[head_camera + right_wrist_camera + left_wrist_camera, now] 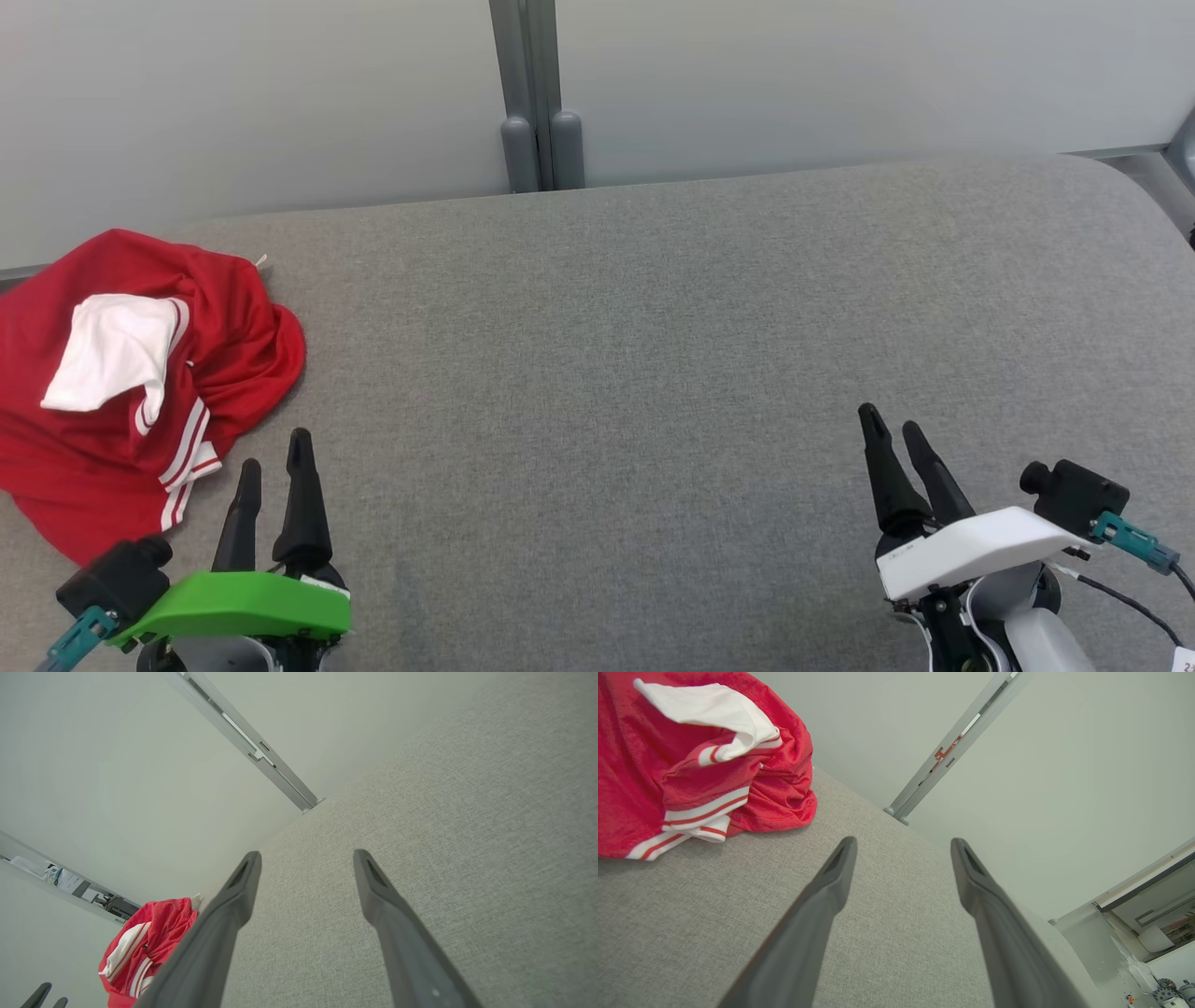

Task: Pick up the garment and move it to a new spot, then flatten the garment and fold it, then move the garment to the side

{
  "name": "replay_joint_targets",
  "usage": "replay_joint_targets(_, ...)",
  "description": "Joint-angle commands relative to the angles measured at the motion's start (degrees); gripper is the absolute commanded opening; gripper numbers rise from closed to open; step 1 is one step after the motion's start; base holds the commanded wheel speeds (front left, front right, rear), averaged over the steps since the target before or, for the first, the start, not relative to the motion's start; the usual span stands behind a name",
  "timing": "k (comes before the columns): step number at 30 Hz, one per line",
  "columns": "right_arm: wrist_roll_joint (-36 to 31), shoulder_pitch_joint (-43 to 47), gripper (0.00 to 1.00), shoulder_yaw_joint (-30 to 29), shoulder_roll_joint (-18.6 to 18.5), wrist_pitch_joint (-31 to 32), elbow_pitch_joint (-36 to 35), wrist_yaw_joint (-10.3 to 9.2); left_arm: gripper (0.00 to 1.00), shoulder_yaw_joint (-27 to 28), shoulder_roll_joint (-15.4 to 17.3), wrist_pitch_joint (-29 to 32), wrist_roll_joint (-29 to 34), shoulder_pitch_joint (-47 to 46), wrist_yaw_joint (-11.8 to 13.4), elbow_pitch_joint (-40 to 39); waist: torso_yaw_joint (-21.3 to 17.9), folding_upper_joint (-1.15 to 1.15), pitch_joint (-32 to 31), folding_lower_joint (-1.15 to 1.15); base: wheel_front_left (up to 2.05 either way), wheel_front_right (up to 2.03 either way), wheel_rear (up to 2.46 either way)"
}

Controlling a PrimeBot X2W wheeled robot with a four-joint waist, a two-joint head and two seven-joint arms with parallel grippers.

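A crumpled red garment (121,392) with white panels and red-and-white striped trim lies at the left edge of the grey fabric surface (653,373). It fills the upper left of the left wrist view as the garment (691,760), and sits small at the lower left of the right wrist view as the garment (145,947). My left gripper (274,453) is open and empty, just right of the garment's lower hem, not touching it. At the lower right my right gripper (892,420) is open and empty, far from the garment. The same grippers appear as left gripper (903,847) and right gripper (306,858).
A pale wall runs behind the surface, with a grey vertical post (537,103) at its middle. The surface's far right corner is rounded (1130,177). The tips of the left gripper's fingers (42,994) poke in at the bottom left of the right wrist view.
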Motion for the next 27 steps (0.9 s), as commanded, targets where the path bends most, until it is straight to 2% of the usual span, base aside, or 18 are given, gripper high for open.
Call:
replay_joint_targets(1, -2.2, -0.3, 1.00, 0.5, -0.3, -0.7, -1.0, 0.02, 1.00, -0.3, 0.7, -0.6, 2.4, 0.0, 0.4, -1.0, 0.0, 0.00, -0.2, 0.00, 0.00, 0.00, 0.00)
replay_joint_targets(10, -8.4, 0.7, 1.00, 1.8, -0.4, -2.3, -1.3, 0.02, 1.00, -1.8, 1.4, -2.1, 8.7, 1.7, 0.7, -2.2, -0.3, 0.00, -1.0, 0.00, 0.00, 0.00, 0.00)
replay_joint_targets(27, -18.6, 1.8, 1.00, 5.2, -0.4, -4.9, 0.1, 0.03, 1.00, -3.9, 2.2, -4.7, 19.5, 3.8, -0.6, -2.7, -0.6, 0.00, -2.2, 0.00, 0.00, 0.00, 0.00)
